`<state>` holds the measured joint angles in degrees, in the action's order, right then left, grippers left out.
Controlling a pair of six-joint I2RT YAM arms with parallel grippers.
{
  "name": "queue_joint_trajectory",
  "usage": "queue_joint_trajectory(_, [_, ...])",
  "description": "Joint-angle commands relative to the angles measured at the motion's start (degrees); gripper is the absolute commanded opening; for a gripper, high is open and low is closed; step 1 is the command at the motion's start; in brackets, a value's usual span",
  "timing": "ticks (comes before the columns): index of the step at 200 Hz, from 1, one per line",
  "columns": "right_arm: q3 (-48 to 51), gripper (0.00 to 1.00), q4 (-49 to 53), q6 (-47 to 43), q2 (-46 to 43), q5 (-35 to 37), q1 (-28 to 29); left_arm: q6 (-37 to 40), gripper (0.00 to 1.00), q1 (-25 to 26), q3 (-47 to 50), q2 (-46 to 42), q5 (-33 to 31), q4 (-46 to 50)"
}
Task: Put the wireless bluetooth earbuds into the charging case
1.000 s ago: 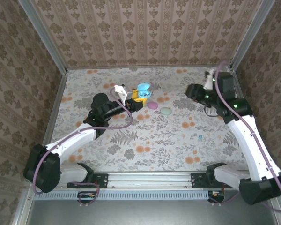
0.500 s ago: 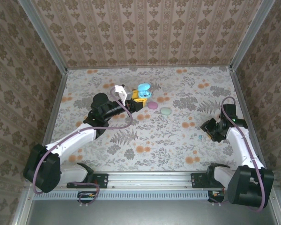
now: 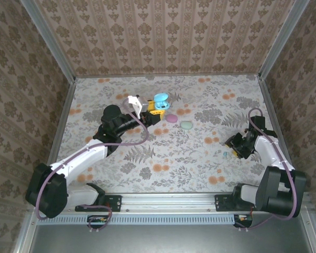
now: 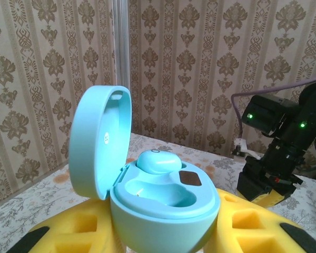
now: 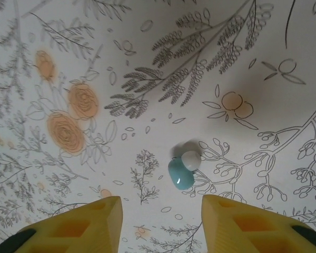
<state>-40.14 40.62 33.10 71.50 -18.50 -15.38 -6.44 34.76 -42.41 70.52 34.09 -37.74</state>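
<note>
Fingers (image 5: 89, 221) of the right gripper (image 5: 160, 219) are now brought down low, spread, nothing held; the blue earbud (image 5: 180, 173) on the table (image 5: 68, 52) just ahead can be picked next. The open case (image 4: 163, 205) is gripped by the left gripper (image 3: 157, 109).

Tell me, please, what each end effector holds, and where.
Left end effector: the open charging case, by its base; right end effector: nothing.

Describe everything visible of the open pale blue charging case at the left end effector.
The pale blue egg-shaped plastic charging case is smooth and glossy. It stands upright, its hinged lid swung open. Inside, one matching earbud sits in a well; the well beside it is empty, and a small dark square shows near the rim. The left end effector grips its base between yellow fingers.
</note>
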Motion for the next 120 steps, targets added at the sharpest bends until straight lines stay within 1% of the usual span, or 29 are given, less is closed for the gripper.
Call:
queue_joint_trajectory(1, [-1.2,0.44,0.1,-2.3,2.3,-0.8,0.2,0.3,0.27,-0.4,-0.1,-1.2,-0.4,-0.6])
queue_joint_trajectory(27, [-1.6,0.44,0.0,-3.3,4.1,0.3,1.1,0.4,0.27,-0.4,-0.2,-1.2,-0.4,-0.2])
queue_joint_trajectory(50, [-4.4,0.45,0.7,-7.2,5.8,4.0,3.0,0.5,0.27,-0.4,-0.5,-1.1,-0.4,0.1])
queue_joint_trajectory(66, [-5.3,0.44,-1.6,-8.7,7.8,1.9,3.1,0.4,0.27,-0.4,-0.8,-0.8,-0.2,0.2])
queue_joint_trajectory(73, [-6.1,0.44,-1.7,-8.9,10.7,1.9,3.1,0.4,0.27,-0.4,-1.0,-0.6,-0.1,0.2])
queue_joint_trajectory(90, [-7.4,0.44,-2.2,-9.4,14.4,1.5,3.3,0.2,0.27,-0.4,-1.3,-0.5,0.0,0.4])
queue_joint_trajectory(120, [-7.7,0.45,-2.1,-9.7,17.5,1.8,3.6,0.2,0.27,-0.3,-1.1,-1.0,-0.3,0.6])
